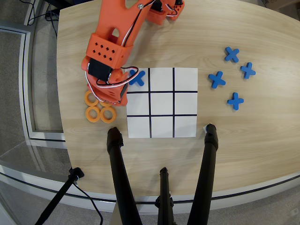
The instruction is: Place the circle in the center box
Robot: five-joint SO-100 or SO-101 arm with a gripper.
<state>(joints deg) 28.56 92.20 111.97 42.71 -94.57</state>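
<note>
Four orange rings lie on the wooden table left of the grid: one (pixel 90 98) beside the arm and two in front of it (pixel 93 114) (pixel 108 114). The fourth ring is partly hidden under the arm. My orange gripper (pixel 110 97) hangs over this cluster, right above the rings. Its fingers are partly open but hidden under the wrist body, so I cannot tell whether they are holding anything. The center box (pixel 161 103) of the white 3x3 grid is empty. A blue X (pixel 138 78) lies in the grid's top-left cell, next to the gripper.
Several blue X pieces (pixel 231 54) (pixel 217 79) (pixel 247 70) (pixel 235 101) lie on the table right of the grid. Black tripod legs (pixel 116 154) (pixel 209 150) stand at the front edge. The arm's base (pixel 164 11) is at the far edge.
</note>
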